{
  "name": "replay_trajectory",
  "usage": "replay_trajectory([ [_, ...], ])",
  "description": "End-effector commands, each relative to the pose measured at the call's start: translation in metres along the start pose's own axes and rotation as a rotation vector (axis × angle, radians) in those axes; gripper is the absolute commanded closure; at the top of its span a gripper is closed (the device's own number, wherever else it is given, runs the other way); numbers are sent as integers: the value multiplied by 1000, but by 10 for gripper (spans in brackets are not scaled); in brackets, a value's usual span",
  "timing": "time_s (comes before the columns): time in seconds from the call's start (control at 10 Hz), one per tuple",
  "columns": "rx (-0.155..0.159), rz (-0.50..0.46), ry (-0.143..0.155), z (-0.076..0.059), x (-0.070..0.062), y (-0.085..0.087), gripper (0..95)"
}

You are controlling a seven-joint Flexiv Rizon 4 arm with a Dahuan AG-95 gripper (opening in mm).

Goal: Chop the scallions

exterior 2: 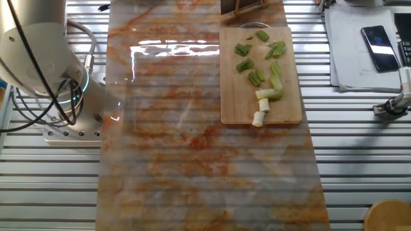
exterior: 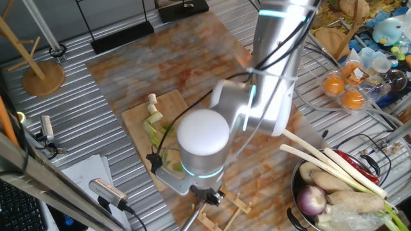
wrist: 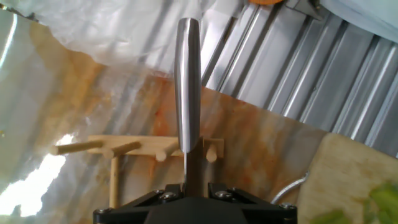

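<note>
The scallions (exterior 2: pixel 260 67) lie as short green and white bits on a wooden cutting board (exterior 2: pixel 289 102); in one fixed view the scallions (exterior: pixel 154 122) show on the board (exterior: pixel 138 138) left of the arm. In the hand view my gripper (wrist: pixel 189 186) is shut on a steel knife (wrist: pixel 188 93) that points away from the camera over the marbled mat. A corner of the board (wrist: pixel 354 174) with a blurred green bit shows at the lower right. The gripper shows below the arm's joint (exterior: pixel 202 138) in one fixed view; the other shows only the arm's base.
A small wooden rack (wrist: pixel 137 149) lies just beyond the knife, also at the mat's near edge (exterior: pixel 231 202). A metal bowl (exterior: pixel 297 192) with thick white stalks and an onion stands at right. Oranges (exterior: pixel 343 90) lie beyond it. A phone (exterior 2: pixel 376 48) rests on papers.
</note>
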State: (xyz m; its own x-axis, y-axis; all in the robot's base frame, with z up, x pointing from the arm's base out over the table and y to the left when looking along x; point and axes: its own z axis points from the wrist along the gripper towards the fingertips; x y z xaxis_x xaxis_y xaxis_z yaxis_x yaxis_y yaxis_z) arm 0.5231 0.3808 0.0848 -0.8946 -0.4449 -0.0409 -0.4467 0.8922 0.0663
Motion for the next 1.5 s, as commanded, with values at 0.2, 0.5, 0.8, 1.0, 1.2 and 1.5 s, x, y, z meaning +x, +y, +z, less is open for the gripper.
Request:
replay_trajectory([
  [0.2, -9, -9, 1, -4, 1, -8, 760],
  [0.5, -25, -16, -9, -9, 3, -16, 760],
  [0.8, -37, -17, -13, -17, 4, -23, 760],
  [1.0, -47, -7, -13, -25, 3, -19, 760],
  [1.2, -48, -1, -11, -30, 4, -16, 760],
  [1.5, -45, 1, -7, -34, 6, -18, 760],
])
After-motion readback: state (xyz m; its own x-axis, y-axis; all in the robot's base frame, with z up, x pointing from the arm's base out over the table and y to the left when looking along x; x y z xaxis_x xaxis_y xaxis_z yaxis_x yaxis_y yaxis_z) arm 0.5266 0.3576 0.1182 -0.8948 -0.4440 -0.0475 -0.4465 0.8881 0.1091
